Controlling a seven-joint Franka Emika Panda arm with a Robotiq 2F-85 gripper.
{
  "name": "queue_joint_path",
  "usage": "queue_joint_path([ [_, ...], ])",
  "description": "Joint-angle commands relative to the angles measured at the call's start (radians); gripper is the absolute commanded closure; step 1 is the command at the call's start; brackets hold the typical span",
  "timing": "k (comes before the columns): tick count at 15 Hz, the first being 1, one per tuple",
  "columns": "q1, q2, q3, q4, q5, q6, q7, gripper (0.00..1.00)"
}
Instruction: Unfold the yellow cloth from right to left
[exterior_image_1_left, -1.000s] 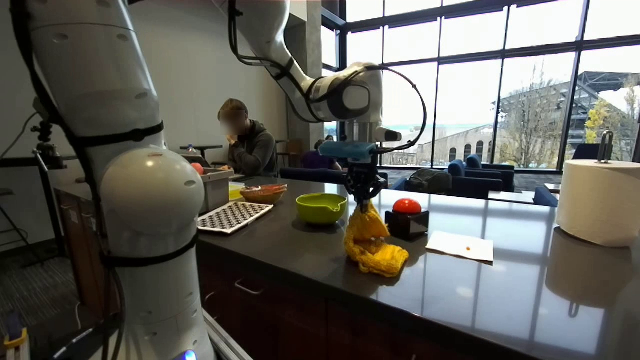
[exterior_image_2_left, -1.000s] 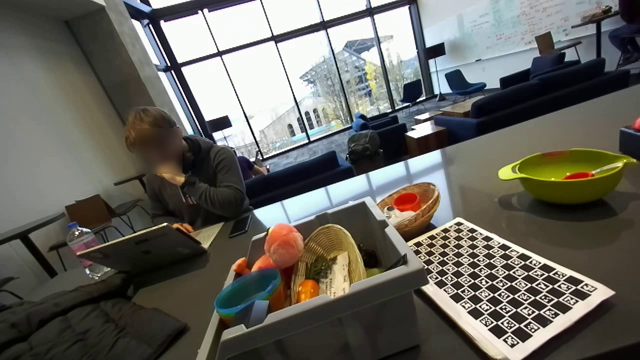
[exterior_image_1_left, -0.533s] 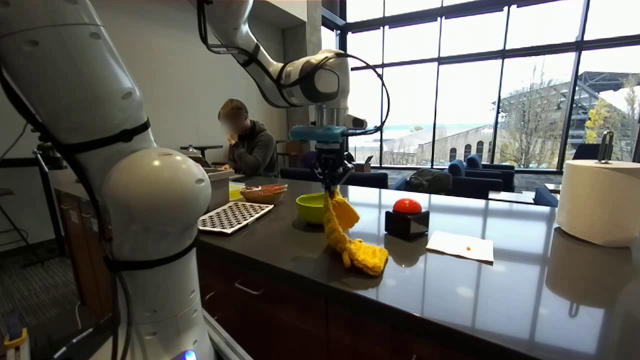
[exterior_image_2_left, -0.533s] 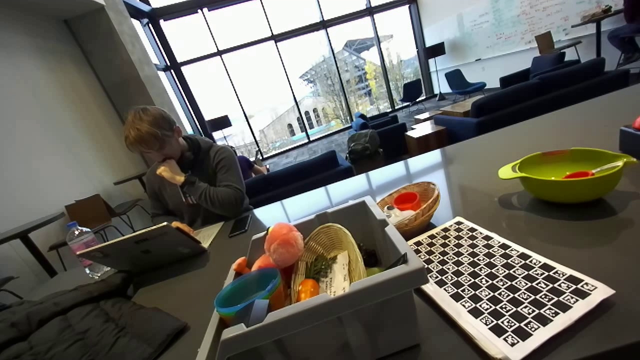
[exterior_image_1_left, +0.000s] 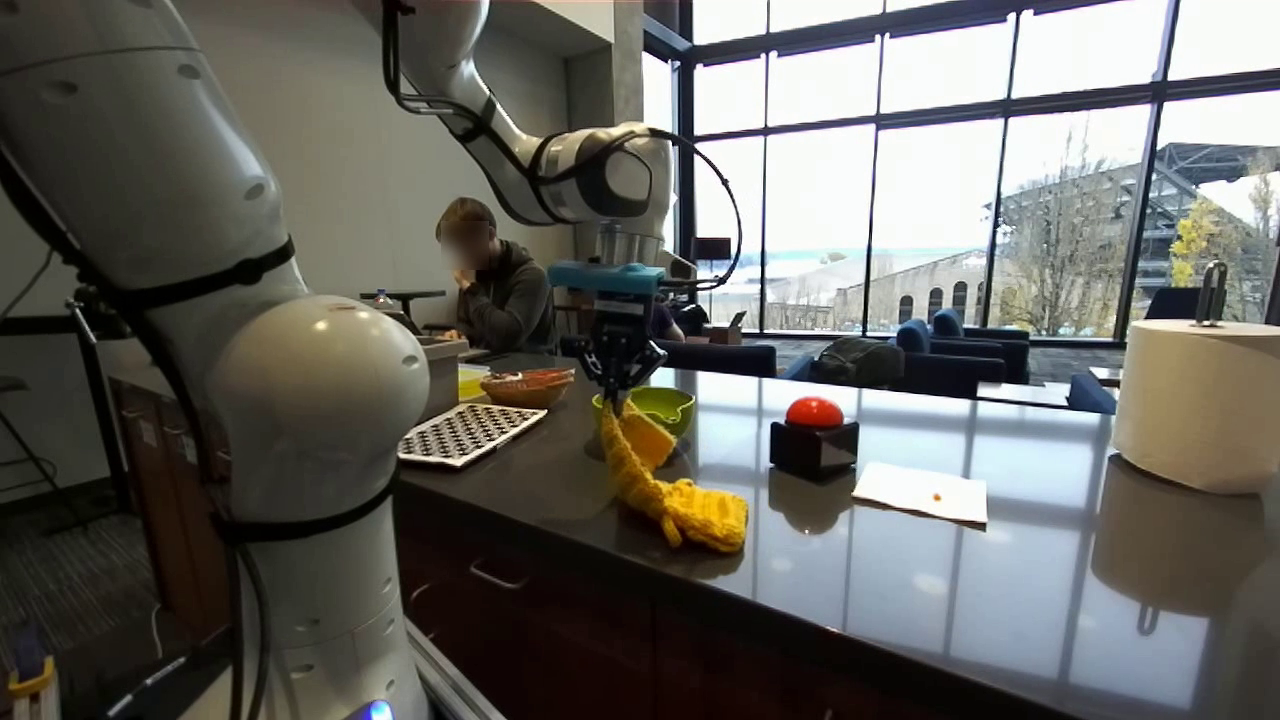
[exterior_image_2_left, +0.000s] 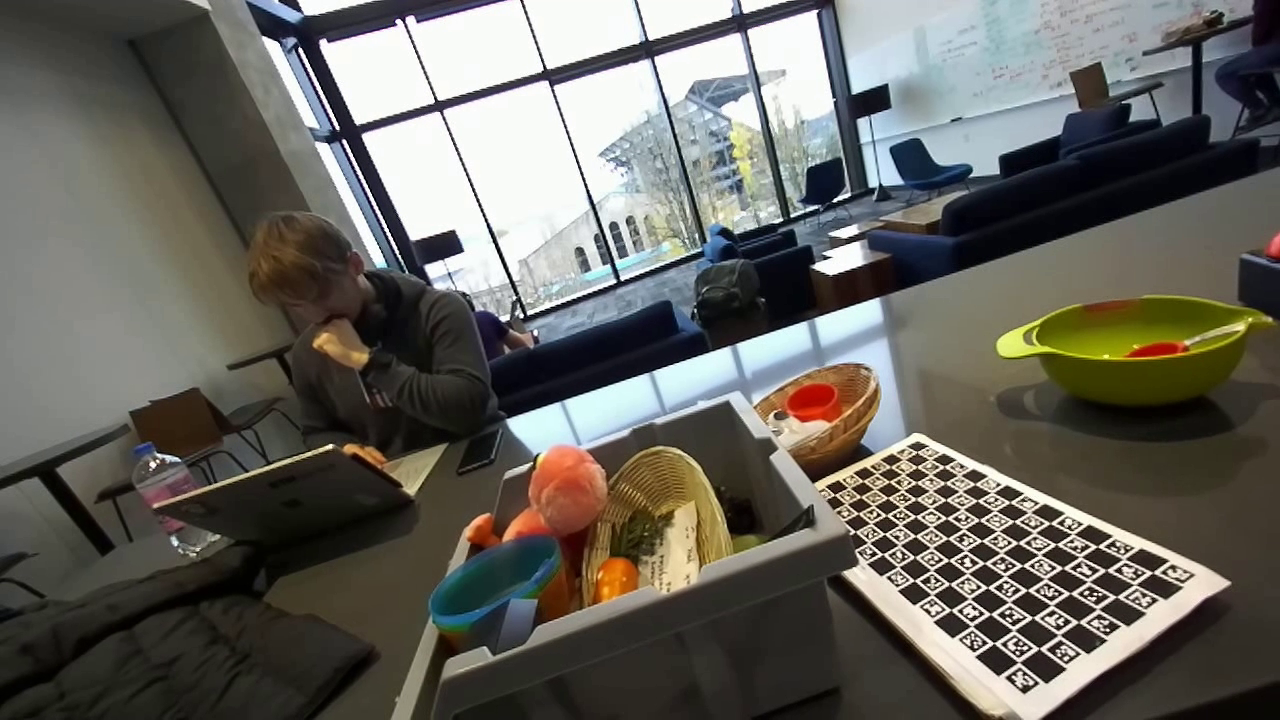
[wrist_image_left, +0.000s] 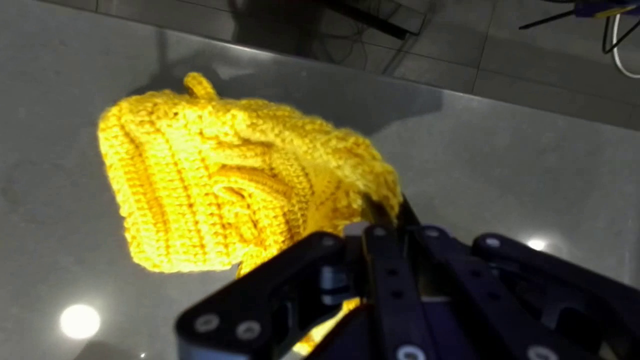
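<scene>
One pincer (exterior_image_1_left: 614, 400) gripping yellow cloth (exterior_image_1_left: 708, 515), green bowl (exterior_image_1_left: 684, 416) behind, red button (exterior_image_1_left: 814, 412) apart

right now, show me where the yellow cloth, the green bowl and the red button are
Yellow cloth (wrist_image_left: 195, 180): wrist view, on its ribbed part.
Green bowl (exterior_image_2_left: 1135, 383): an exterior view, on its outer wall.
Red button (exterior_image_1_left: 814, 412): an exterior view, on its dome.
</scene>
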Motion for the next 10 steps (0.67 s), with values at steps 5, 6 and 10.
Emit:
queue_joint_path([
  [5,0.029,-0.003,0.015,0.010,-0.042,-0.255,-0.110,0.99],
  [6,0.032,0.002,0.013,0.012,-0.040,-0.268,-0.125,0.99],
  [10,0.019,0.024,-0.007,0.043,-0.015,-0.270,-0.137,0.99],
])
